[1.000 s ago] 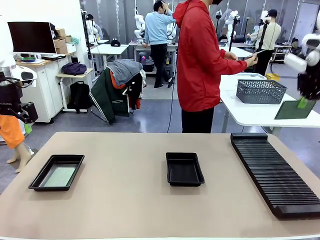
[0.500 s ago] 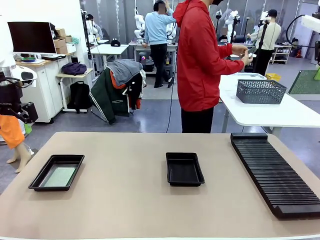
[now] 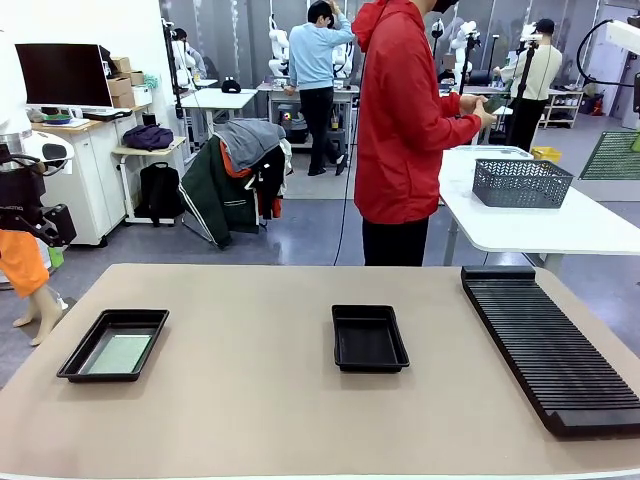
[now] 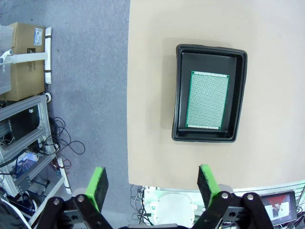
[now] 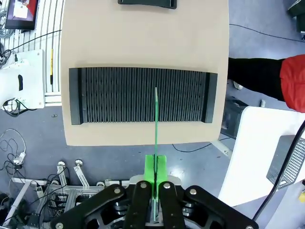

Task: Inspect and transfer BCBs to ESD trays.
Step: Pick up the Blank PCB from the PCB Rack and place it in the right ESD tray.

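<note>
Left gripper (image 4: pixel 152 183): we see the jaws spread wide and holding nothing, above the table (image 4: pixel 152 71) edge.
Right gripper (image 5: pixel 156 168): its pads are clamped on a BCB (image 5: pixel 156 114), which we see edge-on above the slotted rack (image 5: pixel 109 95).
Left ESD tray (image 4: pixel 180 95): a second BCB (image 4: pixel 208 100) lies flat inside.
Middle ESD tray (image 3: pixel 370 369): we see its bare black floor.

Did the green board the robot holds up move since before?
Yes. The green board went up and right. Before, it hung lower than the grey mesh basket; now it is level with the basket's rim, at the picture's right edge.
</note>
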Robot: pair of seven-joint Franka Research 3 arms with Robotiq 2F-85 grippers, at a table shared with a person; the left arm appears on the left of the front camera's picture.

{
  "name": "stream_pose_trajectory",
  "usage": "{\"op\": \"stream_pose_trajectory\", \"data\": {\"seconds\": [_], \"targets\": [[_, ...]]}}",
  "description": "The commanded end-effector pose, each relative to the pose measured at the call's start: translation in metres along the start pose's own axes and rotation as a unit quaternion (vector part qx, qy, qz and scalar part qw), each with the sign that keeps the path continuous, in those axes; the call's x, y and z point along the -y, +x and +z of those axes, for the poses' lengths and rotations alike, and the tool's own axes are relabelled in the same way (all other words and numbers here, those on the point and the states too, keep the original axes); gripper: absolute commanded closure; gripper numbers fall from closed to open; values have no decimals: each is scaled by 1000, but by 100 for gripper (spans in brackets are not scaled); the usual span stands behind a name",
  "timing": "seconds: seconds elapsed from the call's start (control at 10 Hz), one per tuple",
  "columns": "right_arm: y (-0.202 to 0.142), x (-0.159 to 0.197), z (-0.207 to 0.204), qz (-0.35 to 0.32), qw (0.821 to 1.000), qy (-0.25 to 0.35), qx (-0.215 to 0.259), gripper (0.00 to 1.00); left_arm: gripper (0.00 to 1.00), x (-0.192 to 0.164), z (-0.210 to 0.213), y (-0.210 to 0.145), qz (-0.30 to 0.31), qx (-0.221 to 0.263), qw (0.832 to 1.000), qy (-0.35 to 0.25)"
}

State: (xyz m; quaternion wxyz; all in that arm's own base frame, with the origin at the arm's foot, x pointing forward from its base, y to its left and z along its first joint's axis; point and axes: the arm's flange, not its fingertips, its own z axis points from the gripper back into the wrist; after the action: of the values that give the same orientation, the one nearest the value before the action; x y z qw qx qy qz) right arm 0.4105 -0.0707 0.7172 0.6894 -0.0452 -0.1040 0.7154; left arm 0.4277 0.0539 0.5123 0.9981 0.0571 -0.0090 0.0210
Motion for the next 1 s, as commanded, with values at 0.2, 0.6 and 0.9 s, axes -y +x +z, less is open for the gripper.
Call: {"op": "stream_pose_trajectory", "data": {"seconds": [0.2,0.6,0.9], "targets": [[1,-1,-1,3,1000,1,1,100,0,0,-1,-1,0,-1,1000,2],[-2,5,-9,-34,999,11,32,98,0,0,-1,-1,0,-1,1000,2],[-5,14,-40,-254,959,38,121,98,0,0,-1,-1,0,-1,1000,2]]}}
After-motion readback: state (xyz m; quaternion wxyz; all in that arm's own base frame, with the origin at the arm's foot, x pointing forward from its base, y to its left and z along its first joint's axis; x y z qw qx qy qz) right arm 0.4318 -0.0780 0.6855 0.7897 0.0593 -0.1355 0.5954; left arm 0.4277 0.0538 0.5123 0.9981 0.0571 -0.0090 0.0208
